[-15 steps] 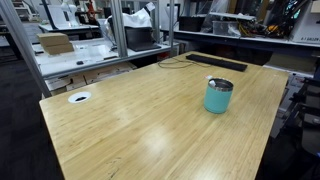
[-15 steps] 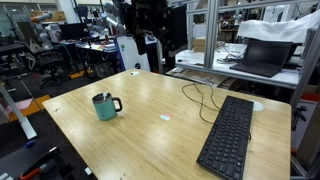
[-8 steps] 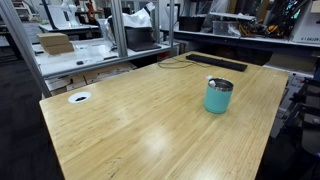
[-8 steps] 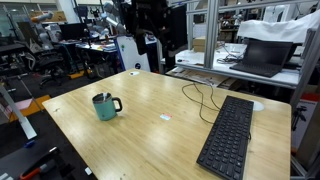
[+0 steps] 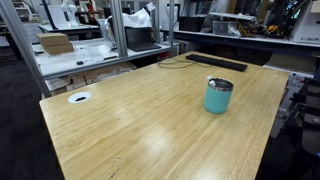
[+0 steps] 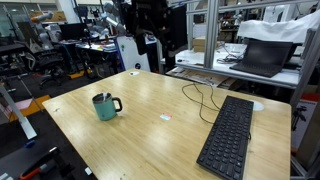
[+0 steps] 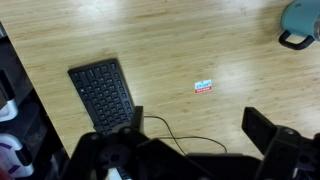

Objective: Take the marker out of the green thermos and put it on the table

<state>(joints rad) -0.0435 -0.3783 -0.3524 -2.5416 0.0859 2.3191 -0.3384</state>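
The green thermos (image 5: 218, 96) stands upright on the light wood table (image 5: 130, 125); it also shows in an exterior view (image 6: 104, 106) with a dark handle, and at the top right edge of the wrist view (image 7: 300, 20). A small pale tip at its rim may be the marker; I cannot make it out clearly. My gripper (image 7: 200, 125) is open and empty, high above the table (image 7: 180, 40), well away from the thermos. It hangs over a dark cable near a sticker.
A black keyboard (image 6: 228, 135) lies on the table with a dark cable (image 6: 200, 95) looping beside it. A small red-and-white sticker (image 7: 204, 87) lies on the wood. A white-ringed hole (image 5: 79, 97) sits near one corner. White-framed workbenches stand around the table.
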